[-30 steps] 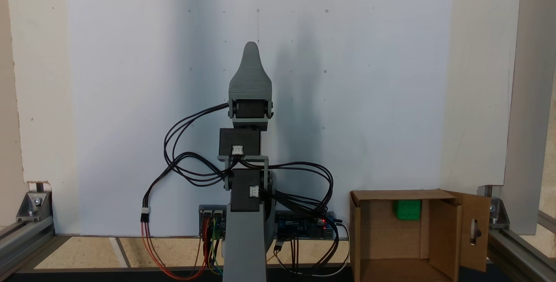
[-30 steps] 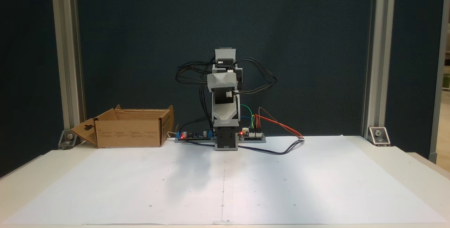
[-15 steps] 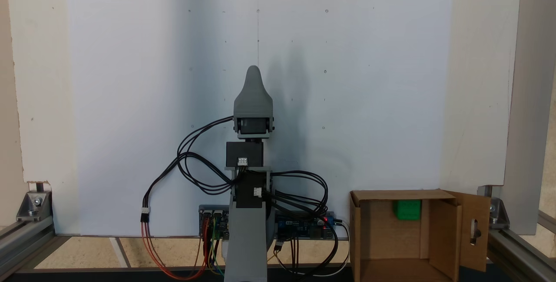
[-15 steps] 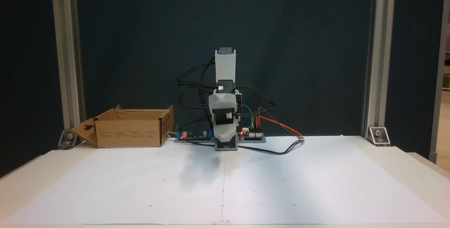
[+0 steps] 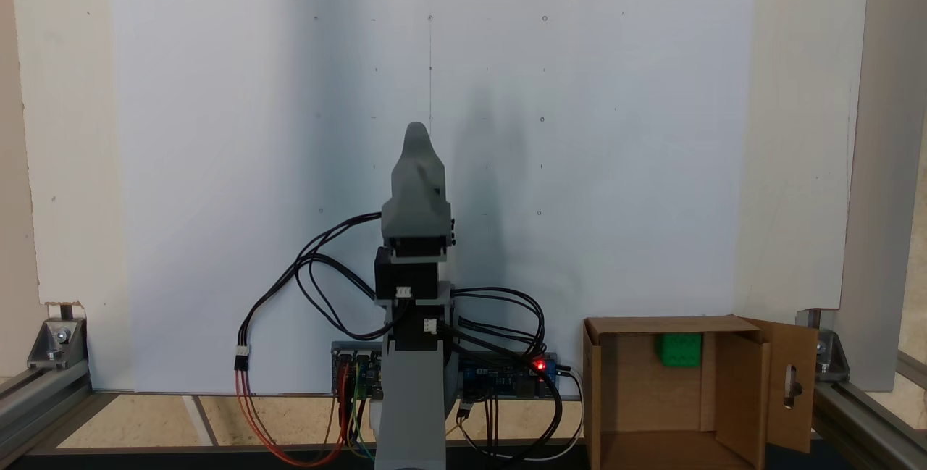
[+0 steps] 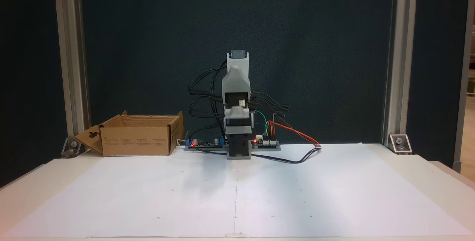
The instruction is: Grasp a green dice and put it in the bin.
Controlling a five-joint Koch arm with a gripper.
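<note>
The green dice (image 5: 679,350) lies inside the bin (image 5: 623,390), a cardboard box at a corner of the paper-covered tabletop (image 6: 334,189), while beside the bin the arm's jaws, folded over its base, cannot be told open or closed.

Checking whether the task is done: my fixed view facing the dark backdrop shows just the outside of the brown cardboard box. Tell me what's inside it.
Observer: A small bright green plastic dice lies inside the brown corrugated cardboard box, close to one wall.
Operator: Report on the gripper.
Observer: From above, the grey gripper carries nothing green. Its jaws overlap, so I cannot tell whether it is open or shut.
</note>
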